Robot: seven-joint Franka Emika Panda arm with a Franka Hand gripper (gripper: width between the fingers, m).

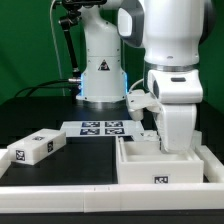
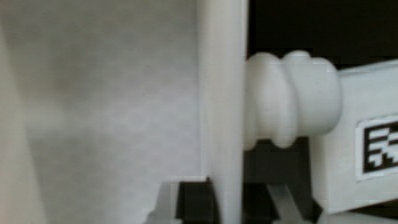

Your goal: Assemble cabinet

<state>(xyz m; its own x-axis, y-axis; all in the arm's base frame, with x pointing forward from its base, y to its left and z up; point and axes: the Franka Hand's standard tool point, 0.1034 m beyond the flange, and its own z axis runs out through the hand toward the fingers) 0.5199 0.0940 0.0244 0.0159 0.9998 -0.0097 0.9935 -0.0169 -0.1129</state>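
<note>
At the exterior view's left, a loose white block [image 1: 35,147] with black-and-white tags lies on its own on the black table [image 1: 90,160], well apart from the main body. It looks like a part not yet fitted. Toward the middle, the marker board [image 1: 100,127] lies flat in front of the white robot base [image 1: 100,75].

At the exterior view's right sits the cabinet [image 1: 140,168], an open white box with a tag on its front wall. The arm reaches straight down into it, and the gripper [image 1: 173,140] is low inside, with a finger on each side of a wall. The jaws are nearly closed, pinching that wall.

The wrist view shows only a close white panel edge [image 2: 222,100] pinched between the gripper's fingers, a ribbed white knob [image 2: 294,98] butting against it, and a tagged face [image 2: 370,150] just beside the knob.

My judgement is that the assembly is partway done. The body stands, work is under way inside it, and at least the loose block remains to be added.
</note>
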